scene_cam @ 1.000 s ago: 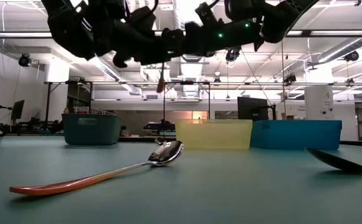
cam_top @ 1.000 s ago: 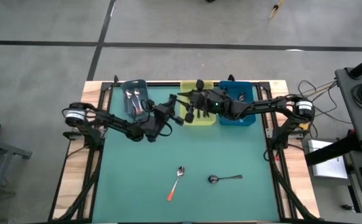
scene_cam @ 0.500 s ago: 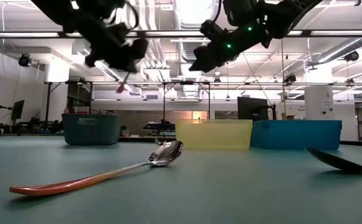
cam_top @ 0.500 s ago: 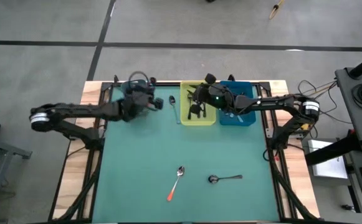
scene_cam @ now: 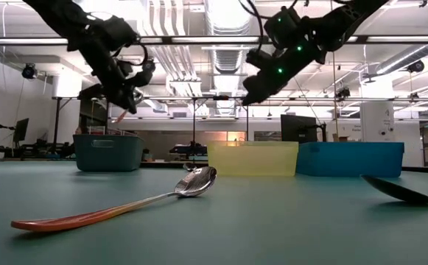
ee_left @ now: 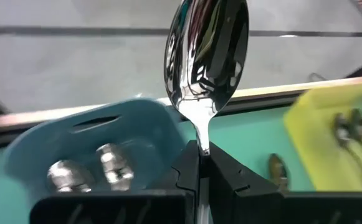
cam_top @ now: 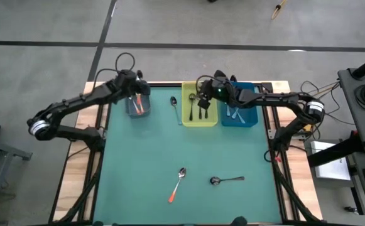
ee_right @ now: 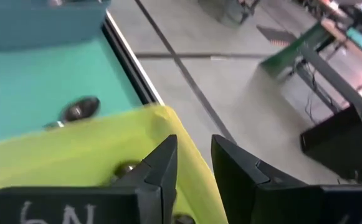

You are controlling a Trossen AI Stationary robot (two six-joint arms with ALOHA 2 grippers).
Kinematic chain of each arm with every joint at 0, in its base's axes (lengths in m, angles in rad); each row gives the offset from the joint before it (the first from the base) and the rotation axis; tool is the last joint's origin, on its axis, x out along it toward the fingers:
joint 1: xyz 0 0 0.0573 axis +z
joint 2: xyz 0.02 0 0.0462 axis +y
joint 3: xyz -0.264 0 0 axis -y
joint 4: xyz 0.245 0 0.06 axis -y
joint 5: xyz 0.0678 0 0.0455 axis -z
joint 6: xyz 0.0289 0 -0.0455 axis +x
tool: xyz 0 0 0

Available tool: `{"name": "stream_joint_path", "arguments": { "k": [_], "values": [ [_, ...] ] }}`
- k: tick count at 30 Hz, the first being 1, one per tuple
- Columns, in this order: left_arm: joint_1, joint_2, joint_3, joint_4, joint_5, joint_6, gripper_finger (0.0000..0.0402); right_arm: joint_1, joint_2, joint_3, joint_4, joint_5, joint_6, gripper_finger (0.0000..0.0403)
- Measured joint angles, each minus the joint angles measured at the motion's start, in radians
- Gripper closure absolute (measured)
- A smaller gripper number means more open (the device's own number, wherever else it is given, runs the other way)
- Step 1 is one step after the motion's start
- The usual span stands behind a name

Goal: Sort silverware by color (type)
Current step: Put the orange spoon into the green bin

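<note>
My left gripper [cam_top: 136,95] hangs over the grey-blue bin [cam_top: 130,108] at the far left, shut on an orange-handled spoon whose shiny bowl [ee_left: 205,50] sticks out past the fingertips. Two spoons lie in that bin [ee_left: 84,171]. My right gripper [cam_top: 202,95] hovers over the yellow bin [cam_top: 201,119]. Its fingers [ee_right: 168,158] stand a little apart with nothing between them. An orange-handled spoon [cam_top: 177,185] and a dark-handled spoon [cam_top: 226,180] lie flat on the green mat near the front. Another spoon [cam_top: 174,108] lies between the grey-blue and yellow bins. My left gripper pinches the spoon's thin neck [ee_left: 202,140], just below the bowl, between its two fingers. The bowl stands out beyond the fingertips and the orange handle end [scene_cam: 118,116] trails below the gripper. The spoon is lifted clear above the grey-blue bin.
Three bins stand in a row along the far edge: grey-blue, yellow with dark-handled spoons [cam_top: 200,110], and blue [cam_top: 240,119] with pale spoons. The wide green mat [cam_top: 138,169] between the bins and the two front spoons is open room.
My left gripper has swung from the middle of the far side toward the table's left edge. It has turned as it went and stands over the grey-blue bin, with the spoon still in its hold. My right gripper has drawn a little toward the far edge above the yellow bin.
</note>
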Motion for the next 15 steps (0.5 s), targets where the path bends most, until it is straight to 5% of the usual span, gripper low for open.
{"name": "stream_joint_path", "arguments": {
  "k": [15],
  "values": [
    [0.03, 0.003, -0.017, -0.103, 0.043, -0.089, 0.0402, -0.07, 0.002, -0.054, -0.02, -0.003, 0.053, 0.033]
  ]
}}
